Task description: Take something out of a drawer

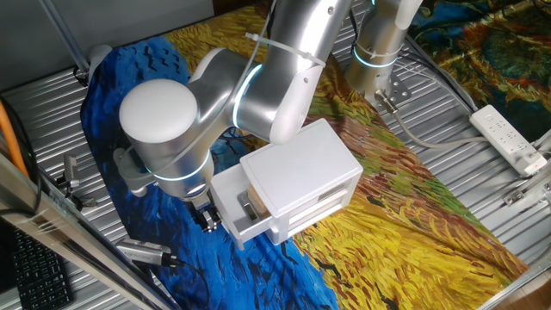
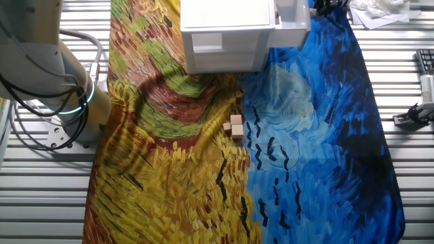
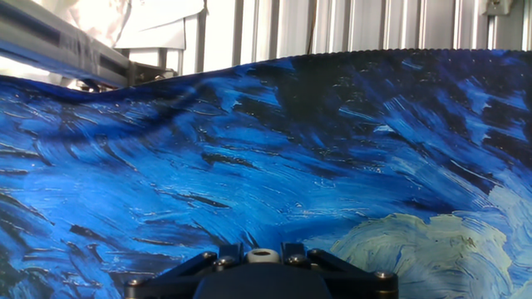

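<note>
The white cabinet [image 1: 301, 168] stands on the painted cloth, and it also shows at the top of the other fixed view [image 2: 227, 30]. Its drawer [image 1: 232, 202] is pulled part way out toward the blue side. A light-brown wooden block [image 1: 252, 202] lies inside the open drawer. My gripper [image 1: 205, 217] is at the drawer's front. In the hand view the small round white knob [image 3: 263, 255] sits between the two fingers [image 3: 226, 253], which are closed around it. The block is hidden in the hand view.
A few small wooden blocks [image 2: 234, 127] lie on the cloth in front of the cabinet. A white power strip [image 1: 508, 138] lies at the right. Metal tools [image 1: 142, 252] lie on the slatted table by the blue cloth's edge.
</note>
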Controlling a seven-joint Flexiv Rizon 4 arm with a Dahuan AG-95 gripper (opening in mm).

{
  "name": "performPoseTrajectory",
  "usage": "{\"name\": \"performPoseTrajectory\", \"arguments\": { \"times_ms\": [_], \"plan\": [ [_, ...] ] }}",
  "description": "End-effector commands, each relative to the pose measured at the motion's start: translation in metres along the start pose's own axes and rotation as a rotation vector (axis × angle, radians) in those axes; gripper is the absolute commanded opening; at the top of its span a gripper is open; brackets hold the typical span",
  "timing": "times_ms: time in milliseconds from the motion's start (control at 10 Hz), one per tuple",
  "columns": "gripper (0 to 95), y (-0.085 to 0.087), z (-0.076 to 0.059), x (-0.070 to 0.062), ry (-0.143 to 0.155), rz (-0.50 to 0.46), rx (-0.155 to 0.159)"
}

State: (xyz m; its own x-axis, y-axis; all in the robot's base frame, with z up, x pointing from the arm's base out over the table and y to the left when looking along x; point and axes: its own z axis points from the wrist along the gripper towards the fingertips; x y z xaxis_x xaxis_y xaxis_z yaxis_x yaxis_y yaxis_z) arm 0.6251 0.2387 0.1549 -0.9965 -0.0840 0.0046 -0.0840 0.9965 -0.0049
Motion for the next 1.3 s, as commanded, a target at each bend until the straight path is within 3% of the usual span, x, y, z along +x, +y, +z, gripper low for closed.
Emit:
{"name": "performPoseTrajectory", "arguments": {
  "times_ms": [100,1300],
  "plan": [
    [0.0,-0.0001,0.0003,0.0004,-0.002,0.001,0.001],
    [0.0,0.0001,0.0001,0.0005,-0.013,0.013,-0.002]
  ]
}}
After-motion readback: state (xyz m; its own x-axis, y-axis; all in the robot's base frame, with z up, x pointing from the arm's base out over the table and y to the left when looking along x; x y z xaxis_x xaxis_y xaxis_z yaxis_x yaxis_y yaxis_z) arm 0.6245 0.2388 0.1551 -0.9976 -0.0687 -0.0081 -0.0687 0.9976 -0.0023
